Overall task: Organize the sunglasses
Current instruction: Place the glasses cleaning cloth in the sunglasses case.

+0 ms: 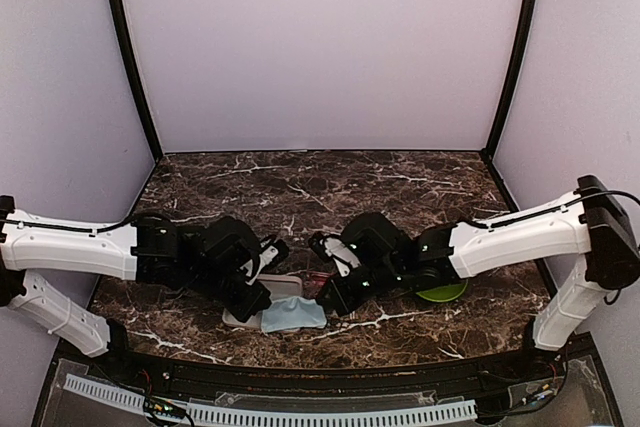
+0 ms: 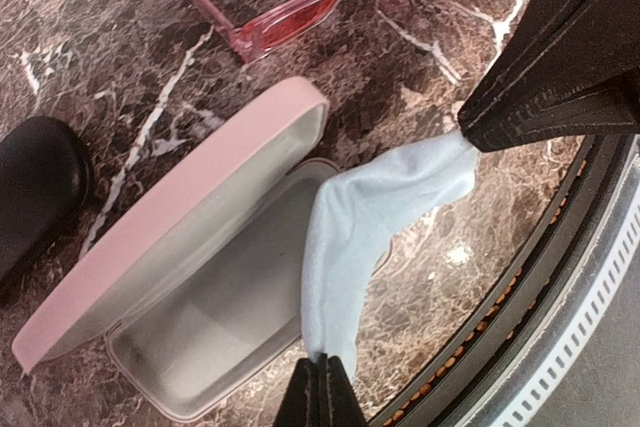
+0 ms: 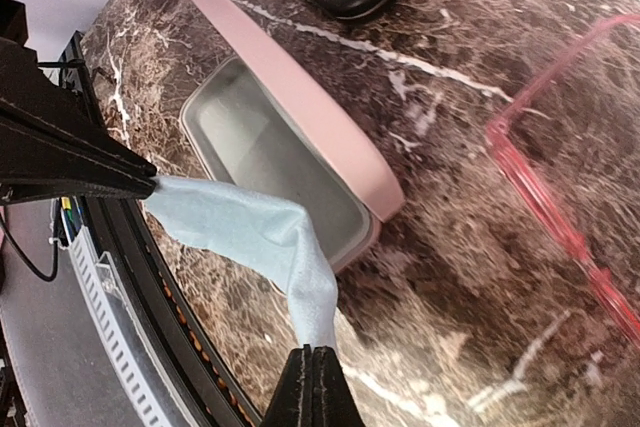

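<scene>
The left gripper and right gripper each pinch an end of a light blue fabric cloth, apparently brushing the open pink oblong hard case; translucent red-pink sunglasses lie nearby.

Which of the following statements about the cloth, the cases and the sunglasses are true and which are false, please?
1. The left claw and the right claw are each shut on an end of the light blue cloth. True.
2. The pink case is closed. False: it lies open, lid raised, with the cloth hanging over its edge.
3. The red-pink sunglasses sit inside the pink case. False: they lie on the marble table, beside the case.
4. A black case lies on the table near the pink case. True.
</scene>
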`<state>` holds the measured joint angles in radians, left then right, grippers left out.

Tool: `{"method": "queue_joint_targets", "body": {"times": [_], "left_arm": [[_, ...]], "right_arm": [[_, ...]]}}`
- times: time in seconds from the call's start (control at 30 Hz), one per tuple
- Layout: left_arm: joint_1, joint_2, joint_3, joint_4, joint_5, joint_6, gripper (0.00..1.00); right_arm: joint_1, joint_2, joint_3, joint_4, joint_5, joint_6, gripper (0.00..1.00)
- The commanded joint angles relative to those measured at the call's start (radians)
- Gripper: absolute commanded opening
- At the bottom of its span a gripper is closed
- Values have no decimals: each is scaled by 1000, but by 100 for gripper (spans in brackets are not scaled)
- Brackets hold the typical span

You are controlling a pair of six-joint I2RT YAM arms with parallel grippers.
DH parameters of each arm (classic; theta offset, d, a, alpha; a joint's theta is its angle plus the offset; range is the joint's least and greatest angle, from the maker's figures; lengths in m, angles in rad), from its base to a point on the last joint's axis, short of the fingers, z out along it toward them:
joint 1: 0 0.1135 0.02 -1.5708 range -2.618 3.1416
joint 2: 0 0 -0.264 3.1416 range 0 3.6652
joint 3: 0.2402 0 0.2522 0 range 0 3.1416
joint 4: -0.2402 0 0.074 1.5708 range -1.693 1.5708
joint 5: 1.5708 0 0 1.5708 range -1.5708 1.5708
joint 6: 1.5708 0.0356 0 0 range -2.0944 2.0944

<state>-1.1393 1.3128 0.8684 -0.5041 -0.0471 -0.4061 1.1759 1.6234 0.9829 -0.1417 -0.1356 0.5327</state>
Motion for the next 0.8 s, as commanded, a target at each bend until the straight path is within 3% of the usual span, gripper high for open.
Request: {"method": "queue_joint_targets", "body": {"times": [0.0,0.4,0.77], "left_arm": [[0,-25,-20,-110,-74,-26,0],[56,-42,-29,-196,-108,-9,0],[81,-53,-2,-213,-103,-6,0]], "right_arm": [[19,69,65,61,-10,13,0],[33,202,206,65,-24,20,0],[34,209,238,34,-18,18,0]]}}
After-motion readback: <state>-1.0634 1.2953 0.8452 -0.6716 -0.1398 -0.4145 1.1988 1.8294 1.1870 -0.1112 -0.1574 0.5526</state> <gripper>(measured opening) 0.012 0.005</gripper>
